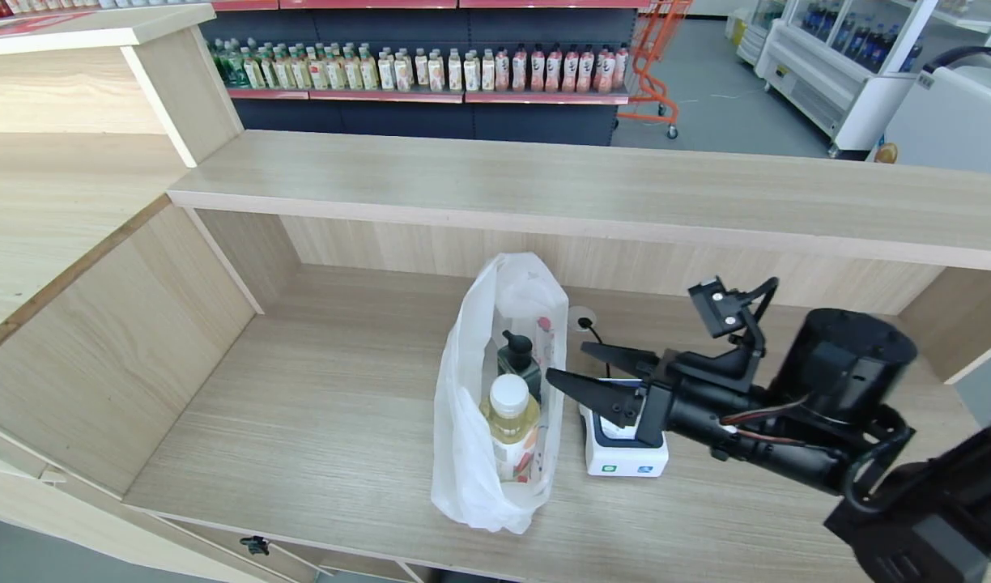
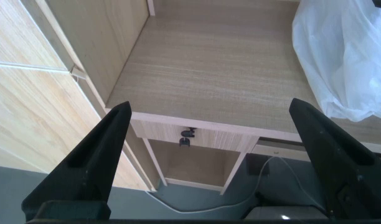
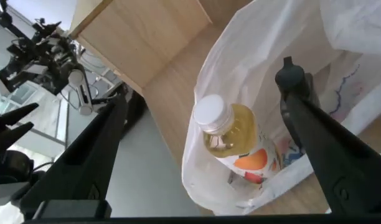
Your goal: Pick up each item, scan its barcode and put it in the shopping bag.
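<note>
A white plastic shopping bag (image 1: 471, 421) stands open on the lower wooden counter (image 1: 317, 421). Inside it stand a yellow bottle with a white cap (image 1: 512, 417) and a dark pump bottle (image 1: 518, 358). My right gripper (image 1: 568, 364) is open and empty, hovering just right of the bag's mouth and above the white scanner (image 1: 625, 453). From the right wrist, the yellow bottle (image 3: 225, 134) sits in the bag (image 3: 240, 56) between the spread fingers of the right gripper (image 3: 203, 102). My left gripper (image 2: 209, 106) is open and empty, out past the counter's front edge, left of the bag (image 2: 346, 56).
A raised wooden ledge (image 1: 593, 190) runs behind the counter, and a side wall (image 1: 115, 348) closes it on the left. A cable (image 1: 594, 332) leads to the scanner. A drawer lock (image 2: 187, 134) sits under the front edge. Drink shelves (image 1: 431, 69) stand far behind.
</note>
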Robot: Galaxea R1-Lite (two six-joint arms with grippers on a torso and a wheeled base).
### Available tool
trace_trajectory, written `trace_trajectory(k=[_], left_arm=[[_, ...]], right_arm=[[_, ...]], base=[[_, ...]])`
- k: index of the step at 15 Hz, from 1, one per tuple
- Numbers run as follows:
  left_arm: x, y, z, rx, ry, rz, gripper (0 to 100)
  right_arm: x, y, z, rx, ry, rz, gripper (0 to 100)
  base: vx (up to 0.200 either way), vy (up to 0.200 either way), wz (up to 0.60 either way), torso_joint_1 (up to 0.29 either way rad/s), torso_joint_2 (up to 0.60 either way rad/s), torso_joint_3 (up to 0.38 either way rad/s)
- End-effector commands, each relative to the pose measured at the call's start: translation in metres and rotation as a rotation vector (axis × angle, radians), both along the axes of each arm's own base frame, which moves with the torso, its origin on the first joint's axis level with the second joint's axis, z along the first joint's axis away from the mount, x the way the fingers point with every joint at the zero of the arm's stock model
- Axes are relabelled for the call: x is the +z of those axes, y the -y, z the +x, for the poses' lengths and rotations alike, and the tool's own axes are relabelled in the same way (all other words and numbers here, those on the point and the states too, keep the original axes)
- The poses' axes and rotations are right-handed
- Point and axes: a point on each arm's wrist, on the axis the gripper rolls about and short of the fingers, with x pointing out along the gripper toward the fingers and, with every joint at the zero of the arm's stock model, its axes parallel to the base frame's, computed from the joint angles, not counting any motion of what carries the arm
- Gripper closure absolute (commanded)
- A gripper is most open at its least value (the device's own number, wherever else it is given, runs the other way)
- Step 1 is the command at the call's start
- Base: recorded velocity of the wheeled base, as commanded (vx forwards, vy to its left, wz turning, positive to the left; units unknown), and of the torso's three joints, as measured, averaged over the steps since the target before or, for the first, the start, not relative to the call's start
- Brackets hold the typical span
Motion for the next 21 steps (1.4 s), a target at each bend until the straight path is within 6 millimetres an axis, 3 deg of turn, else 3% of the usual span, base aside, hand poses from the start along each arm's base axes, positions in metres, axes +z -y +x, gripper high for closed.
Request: trace_trajectory(k=[1, 2, 3, 4, 5, 7, 10, 13, 15, 21], left_arm=[[0.0, 0.0, 0.0, 0.0, 0.0, 0.0, 0], [0.0, 0.0, 0.0, 0.0, 0.0, 0.0, 0], [0.0, 0.0, 0.0, 0.0, 0.0, 0.001, 0], [0.0, 0.0, 0.0, 0.0, 0.0, 0.0, 0], [0.0, 0.0, 0.0, 0.0, 0.0, 0.0, 0], [0.0, 0.0, 0.0, 0.0, 0.0, 0.0, 0], [0.0, 0.0, 0.0, 0.0, 0.0, 0.0, 0], [0.0, 0.0, 0.0, 0.002, 0.0, 0.0, 0], [0.0, 0.0, 0.0, 0.0, 0.0, 0.0, 0], [0.0, 0.0, 0.0, 0.002, 0.0, 0.001, 0]], right_arm=[[0.042, 0.055, -0.055, -0.091, 0.083, -0.025, 0], [0.047, 0.069, -0.063, -0.136, 0.09, -0.037, 0], [0.048, 0.095, -0.078, -0.256, 0.064, -0.069, 0], [0.035, 0.125, -0.104, -0.449, 0.013, -0.179, 0], [0.021, 0.139, -0.125, -0.59, -0.046, -0.244, 0], [-0.02, 0.156, -0.188, -0.877, -0.151, -0.325, 0], [-0.055, 0.164, -0.24, -1.006, -0.064, -0.332, 0], [-0.072, 0.166, -0.26, -1.066, -0.051, -0.321, 0], [-0.073, 0.164, -0.264, -1.155, -0.02, -0.302, 0], [-0.074, 0.165, -0.267, -1.15, 0.001, -0.241, 0]], base=[[0.0, 0.0, 0.0, 0.0, 0.0, 0.0], [0.0, 0.0, 0.0, 0.0, 0.0, 0.0], [0.0, 0.0, 0.0, 0.0, 0.0, 0.0], [0.0, 0.0, 0.0, 0.0, 0.0, 0.0], [0.0, 0.0, 0.0, 0.0, 0.0, 0.0], [0.0, 0.0, 0.0, 0.0, 0.0, 0.0], [0.0, 0.0, 0.0, 0.0, 0.0, 0.0], [0.0, 0.0, 0.0, 0.0, 0.0, 0.0], [0.0, 0.0, 0.0, 0.0, 0.0, 0.0], [0.0, 0.0, 0.0, 0.0, 0.0, 0.0]])
